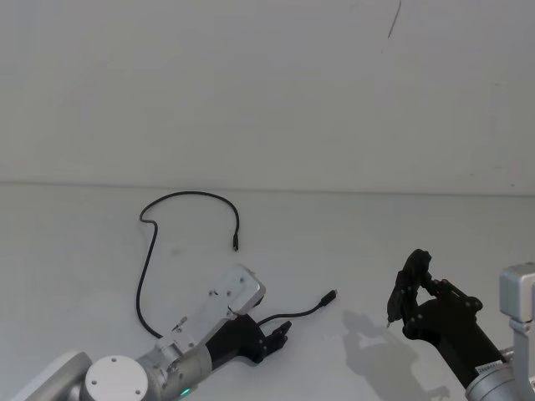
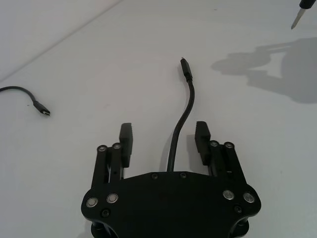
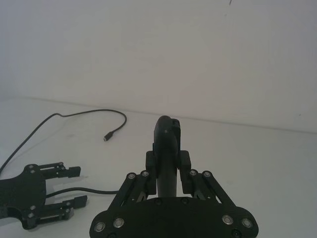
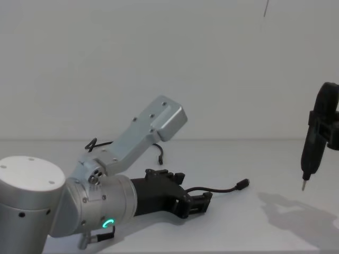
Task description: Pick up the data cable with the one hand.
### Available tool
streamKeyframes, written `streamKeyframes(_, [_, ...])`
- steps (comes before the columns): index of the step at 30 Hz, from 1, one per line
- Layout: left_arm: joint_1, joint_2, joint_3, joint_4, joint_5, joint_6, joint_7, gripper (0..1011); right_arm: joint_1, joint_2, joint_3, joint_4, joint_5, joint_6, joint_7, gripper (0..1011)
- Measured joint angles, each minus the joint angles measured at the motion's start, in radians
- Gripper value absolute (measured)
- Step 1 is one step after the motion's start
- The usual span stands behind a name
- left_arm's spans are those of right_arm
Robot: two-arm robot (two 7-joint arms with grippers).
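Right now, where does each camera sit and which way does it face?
Head view: high up, facing down at the table; left arm with left tool, right arm with right tool.
Left wrist view: on the left arm, facing along its open tool, which straddles the data cable.
Right wrist view: on the right arm, facing forward past its tool, shut on a screwdriver.
Chest view: low, facing across the table; left arm large, screwdriver at right.
Shared: head and chest both show the data cable's plug past the left tool.
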State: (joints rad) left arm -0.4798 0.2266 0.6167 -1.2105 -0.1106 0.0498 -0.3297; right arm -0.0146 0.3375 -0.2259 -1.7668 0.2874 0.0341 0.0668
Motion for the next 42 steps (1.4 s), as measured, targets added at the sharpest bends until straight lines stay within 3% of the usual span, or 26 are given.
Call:
streamKeyframes(22, [-0.008,-0.018,-0.003,0.023,0.003,-0.002,-0.003,58,0.0,0.0,0.0,0.0,0.0,0.0,0.0,269])
streamKeyframes(33, [0.01,-0.007,-0.019,-0.024,0.005,-0.012,0.001,51,0.0,0.0,0.0,0.0,0.0,0.0,0.0,269])
streamKeyframes(42, [0.051,0.058,-0.048,-0.14,-0.007,-0.013,-0.033,51,0.0,0.0,0.0,0.0,0.0,0.0,0.0,269])
